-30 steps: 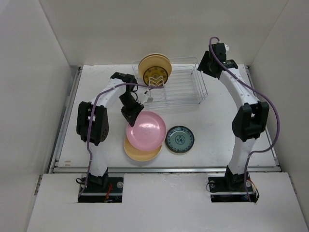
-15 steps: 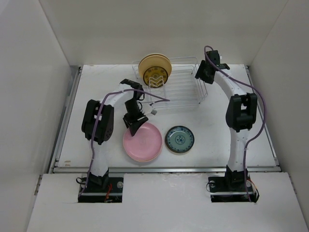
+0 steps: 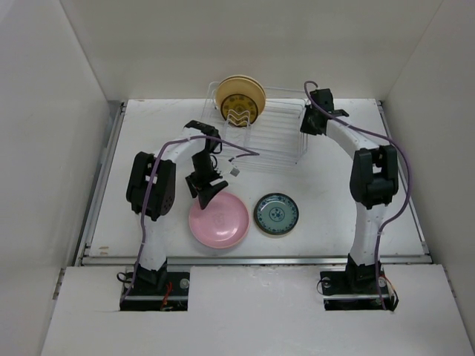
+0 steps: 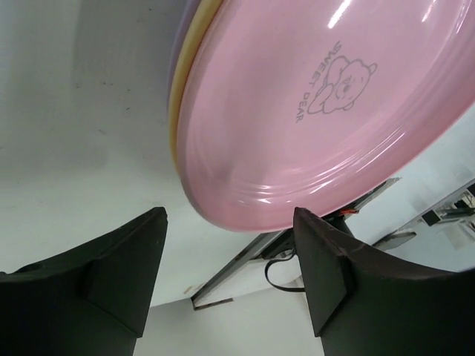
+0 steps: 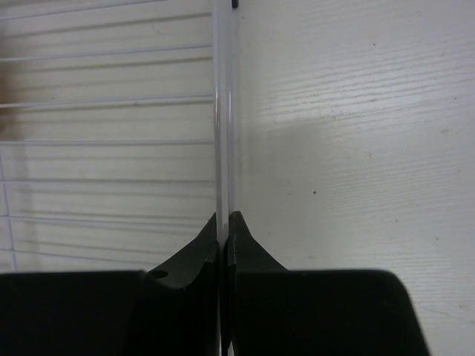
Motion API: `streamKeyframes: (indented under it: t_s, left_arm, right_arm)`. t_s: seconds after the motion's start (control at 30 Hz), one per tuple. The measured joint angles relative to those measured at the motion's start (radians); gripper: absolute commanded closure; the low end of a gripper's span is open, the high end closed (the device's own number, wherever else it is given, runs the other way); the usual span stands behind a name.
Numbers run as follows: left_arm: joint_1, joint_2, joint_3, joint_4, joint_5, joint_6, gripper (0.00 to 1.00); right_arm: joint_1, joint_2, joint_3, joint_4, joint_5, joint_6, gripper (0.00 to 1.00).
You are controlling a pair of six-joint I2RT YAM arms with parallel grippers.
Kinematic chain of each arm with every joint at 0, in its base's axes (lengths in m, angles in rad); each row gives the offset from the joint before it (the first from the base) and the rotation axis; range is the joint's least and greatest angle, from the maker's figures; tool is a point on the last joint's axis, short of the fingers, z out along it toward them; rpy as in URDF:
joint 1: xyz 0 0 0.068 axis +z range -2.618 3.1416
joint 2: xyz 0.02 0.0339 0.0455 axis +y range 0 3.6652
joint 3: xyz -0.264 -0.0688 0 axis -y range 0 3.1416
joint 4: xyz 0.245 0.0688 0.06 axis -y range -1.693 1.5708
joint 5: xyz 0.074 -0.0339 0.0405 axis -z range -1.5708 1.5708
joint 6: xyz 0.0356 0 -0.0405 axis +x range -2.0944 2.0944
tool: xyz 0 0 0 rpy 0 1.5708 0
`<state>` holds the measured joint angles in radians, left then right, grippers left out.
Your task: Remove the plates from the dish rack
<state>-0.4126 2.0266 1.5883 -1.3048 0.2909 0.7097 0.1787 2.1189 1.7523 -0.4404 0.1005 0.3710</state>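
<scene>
Silver-white wire dish rack (image 3: 280,139) holds upright amber and cream round plates (image 3: 239,102). Right gripper (image 5: 224,222) clamps rack rim; left gripper (image 4: 228,226) spread.

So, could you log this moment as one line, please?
left gripper open by pink plate | pink plate stacked on yellow plate | right gripper shut on dish rack wire | amber plate in rack

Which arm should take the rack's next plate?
Left. The left end effector is open beside the pink round plate, and the remaining tan plates stand at the wire dish rack's left end. The right end effector is shut on the rack's rim.
</scene>
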Motion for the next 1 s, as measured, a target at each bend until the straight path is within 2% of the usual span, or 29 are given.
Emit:
streamKeyframes:
  t_s: [0.23, 0.5, 0.7, 0.77, 0.87, 1.0]
  left_arm:
    - [0.010, -0.002, 0.161, -0.002, 0.003, -0.020, 0.32]
    - [0.021, -0.014, 0.201, -0.012, 0.042, -0.036, 0.36]
    - [0.040, -0.017, 0.420, -0.003, 0.078, -0.101, 0.36]
    - [0.043, -0.029, 0.450, 0.060, 0.055, -0.130, 0.36]
    - [0.050, -0.032, 0.462, 0.206, -0.020, -0.166, 0.30]
    - [0.055, 0.018, 0.507, 0.388, -0.123, -0.217, 0.27]
  right_arm:
    - [0.002, -0.024, -0.044, 0.040, 0.011, 0.011, 1.00]
    - [0.010, -0.044, -0.072, 0.040, 0.040, -0.026, 1.00]
    - [0.019, -0.044, -0.072, 0.054, 0.034, -0.151, 1.00]
    - [0.020, -0.044, -0.072, 0.060, 0.034, -0.192, 1.00]
    - [0.020, -0.043, -0.072, 0.066, 0.034, -0.230, 1.00]
    - [0.020, -0.027, -0.051, 0.066, 0.027, -0.248, 1.00]
